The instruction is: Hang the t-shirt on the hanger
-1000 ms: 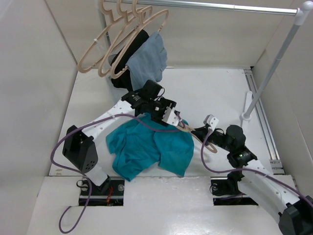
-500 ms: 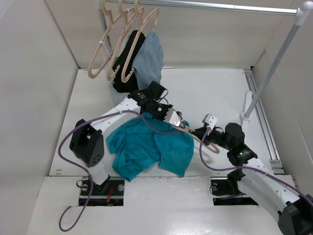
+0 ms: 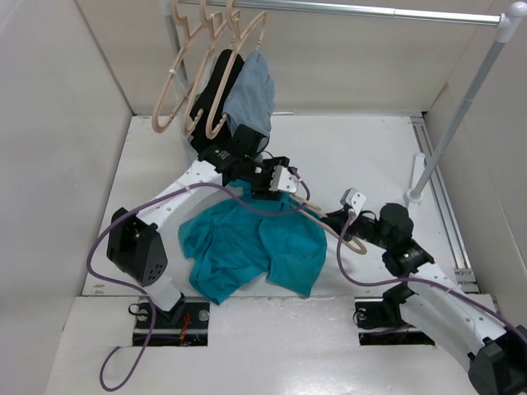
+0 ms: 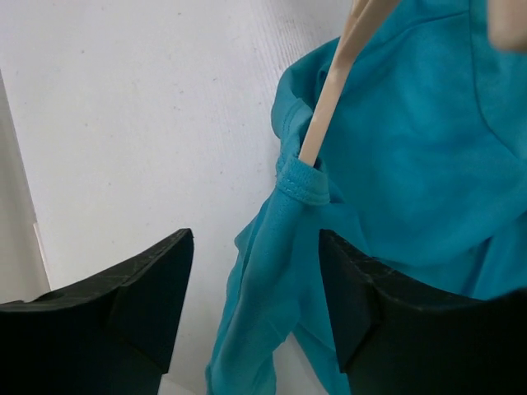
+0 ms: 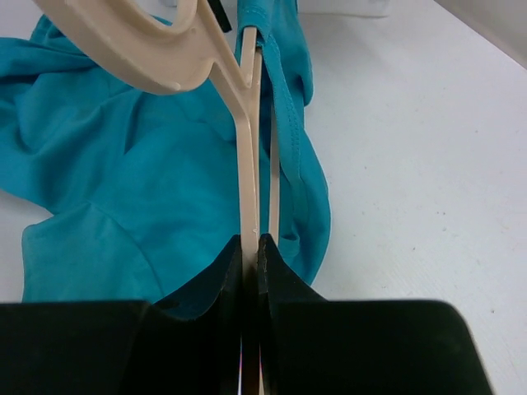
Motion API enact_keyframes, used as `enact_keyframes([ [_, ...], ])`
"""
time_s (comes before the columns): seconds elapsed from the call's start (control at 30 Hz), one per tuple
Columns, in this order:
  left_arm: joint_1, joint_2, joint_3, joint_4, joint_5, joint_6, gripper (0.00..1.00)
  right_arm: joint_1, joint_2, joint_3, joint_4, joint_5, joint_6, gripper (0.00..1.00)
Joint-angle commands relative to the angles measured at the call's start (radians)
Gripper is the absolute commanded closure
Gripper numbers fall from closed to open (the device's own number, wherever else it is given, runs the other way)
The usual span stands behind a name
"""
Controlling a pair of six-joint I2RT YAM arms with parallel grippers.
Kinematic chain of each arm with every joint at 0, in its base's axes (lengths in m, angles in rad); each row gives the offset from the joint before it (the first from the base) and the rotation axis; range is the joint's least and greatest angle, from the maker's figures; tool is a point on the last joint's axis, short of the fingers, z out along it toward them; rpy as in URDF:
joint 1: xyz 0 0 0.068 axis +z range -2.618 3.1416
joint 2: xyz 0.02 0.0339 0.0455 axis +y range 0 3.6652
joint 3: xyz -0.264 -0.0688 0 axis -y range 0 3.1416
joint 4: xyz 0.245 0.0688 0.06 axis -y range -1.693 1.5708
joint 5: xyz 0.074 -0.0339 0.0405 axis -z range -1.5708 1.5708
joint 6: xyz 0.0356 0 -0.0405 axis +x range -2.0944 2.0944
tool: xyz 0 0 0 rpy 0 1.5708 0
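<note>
Judged to be mid-threading; held the hanger [image 5: 247,177] by its thin bar in the right gripper [image 5: 249,247], fingers clamped tight on it, just right of the t-shirt [image 3: 247,251]; showed one hanger tip poked into a hemmed opening at the t-shirt's far edge, neck or sleeve impossible to tell; lay otherwise heaped on the table [image 3: 354,156], not yet draped over either shoulder; hovered the left gripper [image 4: 254,247] over that same far edge, jaws apart and empty.

Called next, probably, for pinching that hem and drawing it along the hanger's shoulder while keeping the hanger steady.

Hung well beyond the t-shirt's far side: spare hangers [image 3: 185,90], a black garment [image 3: 212,95] and a grey-blue garment [image 3: 254,95] on the rail [image 3: 370,10]; draped the purple cable [image 3: 88,259] across the t-shirt's far edge, apt to snag the cloth.
</note>
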Motion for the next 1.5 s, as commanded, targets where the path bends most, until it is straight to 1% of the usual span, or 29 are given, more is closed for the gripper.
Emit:
enact_keyframes([
  [0.0, 0.000, -0.055, -0.012, 0.008, 0.037, -0.015, 0.40, -0.003, -0.004, 0.055, 0.045, 0.022, 0.008, 1.00],
  [0.13, 0.013, -0.032, -0.022, 0.045, -0.017, -0.035, 0.39, -0.003, -0.024, 0.055, 0.036, 0.022, -0.001, 1.00],
  [0.2, 0.026, -0.001, -0.010, 0.045, -0.017, -0.005, 0.38, -0.003, -0.038, 0.055, 0.036, 0.022, -0.001, 1.00],
  [0.23, 0.026, 0.009, 0.001, 0.033, -0.017, 0.053, 0.36, -0.003, -0.049, 0.055, 0.026, 0.022, -0.001, 1.00],
  [0.27, 0.026, 0.020, 0.001, 0.021, -0.017, 0.075, 0.32, -0.003, -0.049, 0.055, 0.026, 0.022, -0.001, 1.00],
  [0.4, -0.020, 0.059, 0.021, 0.011, -0.017, 0.088, 0.32, -0.003, -0.049, 0.055, 0.026, -0.002, -0.011, 1.00],
  [0.5, -0.020, 0.095, 0.021, 0.036, -0.037, 0.088, 0.31, -0.003, -0.058, 0.066, 0.026, -0.011, -0.011, 1.00],
  [0.57, -0.020, 0.128, 0.021, 0.036, -0.046, 0.103, 0.38, -0.003, -0.058, 0.066, 0.026, -0.011, -0.011, 1.00],
  [0.6, -0.020, 0.138, 0.042, 0.036, -0.046, 0.103, 0.49, -0.003, -0.058, 0.075, 0.026, -0.011, -0.011, 1.00],
  [0.63, -0.020, 0.148, 0.056, 0.008, -0.046, 0.103, 0.62, -0.003, -0.058, 0.075, 0.026, -0.011, -0.011, 1.00],
  [0.67, -0.020, 0.160, 0.073, -0.004, -0.025, 0.085, 0.84, -0.003, -0.058, 0.075, 0.026, -0.011, -0.011, 1.00],
  [0.7, -0.020, 0.160, 0.103, -0.015, -0.016, 0.057, 0.94, -0.003, -0.058, 0.075, 0.026, -0.011, -0.011, 1.00],
  [0.73, -0.020, 0.160, 0.112, -0.024, -0.015, 0.042, 1.00, -0.003, -0.047, 0.075, 0.026, -0.011, -0.011, 1.00],
  [0.8, -0.020, 0.140, 0.113, -0.024, 0.024, 0.026, 1.00, -0.003, -0.035, 0.085, 0.026, -0.011, -0.011, 1.00],
  [0.83, -0.011, 0.129, 0.113, -0.024, 0.024, -0.007, 1.00, -0.003, -0.026, 0.085, 0.026, -0.011, -0.011, 1.00],
  [0.87, -0.010, 0.120, 0.113, -0.003, 0.024, -0.038, 1.00, -0.003, -0.026, 0.097, 0.017, 0.008, -0.011, 1.00],
  [0.9, -0.010, 0.109, 0.113, 0.013, 0.006, -0.075, 1.00, -0.003, -0.026, 0.097, 0.004, 0.062, 0.000, 1.00],
  [0.93, -0.010, 0.109, 0.113, 0.029, -0.012, -0.117, 1.00, -0.003, -0.026, 0.126, -0.007, 0.099, 0.009, 0.93],
  [0.97, -0.010, 0.109, 0.113, 0.042, -0.029, -0.192, 1.00, -0.003, -0.026, 0.140, -0.020, 0.140, 0.024, 0.62],
  [1.0, -0.010, 0.099, 0.113, 0.063, -0.067, -0.225, 1.00, -0.003, -0.026, 0.178, -0.056, 0.236, 0.025, 0.46],
  [1.03, -0.010, 0.099, 0.113, 0.072, -0.087, -0.259, 1.00, -0.003, -0.026, 0.199, -0.076, 0.290, 0.041, 0.37],
  [1.1, -0.010, 0.099, 0.123, 0.073, -0.118, -0.344, 1.00, -0.003, -0.035, 0.247, -0.139, 0.401, 0.078, 0.25],
  [1.13, -0.010, 0.099, 0.123, 0.073, -0.129, -0.365, 1.00, -0.003, -0.044, 0.273, -0.161, 0.508, 0.097, 0.23],
  [1.2, -0.010, 0.099, 0.133, 0.073, -0.143, -0.398, 1.00, -0.003, -0.053, 0.353, -0.191, 0.577, 0.133, 0.20],
  [1.27, -0.010, 0.099, 0.133, 0.082, -0.132, -0.446, 1.00, -0.003, -0.044, 0.406, -0.224, 0.602, 0.134, 0.20],
  [1.3, -0.010, 0.099, 0.123, 0.082, -0.132, -0.466, 1.00, -0.003, -0.035, 0.460, -0.242, 0.611, 0.134, 0.17],
  [1.4, -0.010, 0.089, 0.123, 0.099, -0.132, -0.521, 1.00, -0.003, 0.023, 0.526, -0.348, 0.624, 0.143, 0.17],
  [1.43, -0.010, 0.089, 0.123, 0.099, -0.141, -0.533, 1.00, -0.003, 0.054, 0.526, -0.378, 0.624, 0.179, 0.17],
  [1.47, -0.010, 0.080, 0.123, 0.099, -0.152, -0.549, 1.00, -0.003, 0.064, 0.526, -0.426, 0.624, 0.211, 0.19],
])
